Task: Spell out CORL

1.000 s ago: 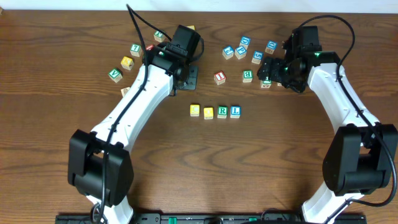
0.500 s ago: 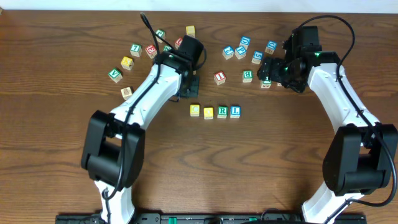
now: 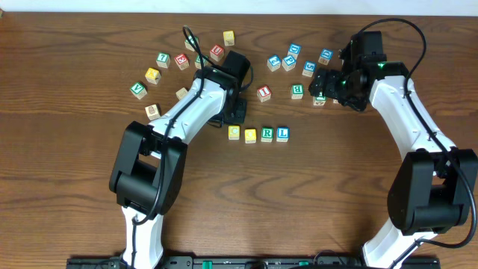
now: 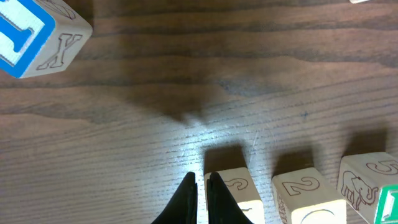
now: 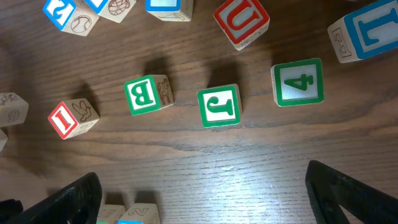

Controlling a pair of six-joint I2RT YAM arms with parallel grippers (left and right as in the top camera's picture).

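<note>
The left gripper [image 4: 200, 186], fingers pressed together and carrying nothing, stands with its tips low at the outer side of the first yellow cube [image 4: 235, 194]. Whether they actually touch it cannot be told from the wrist view. Seen from overhead, that cube [image 3: 234, 132] opens a four-cube row near the middle of the counter [image 3: 67, 187]. It runs on through the second yellow cube [image 3: 250, 135] and the green R cube [image 3: 267, 134] to the blue L cube [image 3: 282, 134], all close together. The first sits a shade nearer the far edge than its neighbour.

Across the counter the right gripper [image 3: 323, 82] hangs spread wide and empty. Below it lie loose cubes toward the far right, among them a green B [image 5: 147, 94], a green J [image 5: 219, 107] and a green 4 [image 5: 297, 82].

The word looks to be laid out already, so the job in hand appears to be tidying the start of the row. The next move probably calls for only a slight nudge to square the first cube. After that, the left gripper would need to lift straight away, so the closed fingers do not drag the line askew.

Compared with a second ago, the left arm has swung from beside the scattered cubes at the far left down toward the row. Cubes it had been covering now show. The four row cubes and the right arm have not shifted.
</note>
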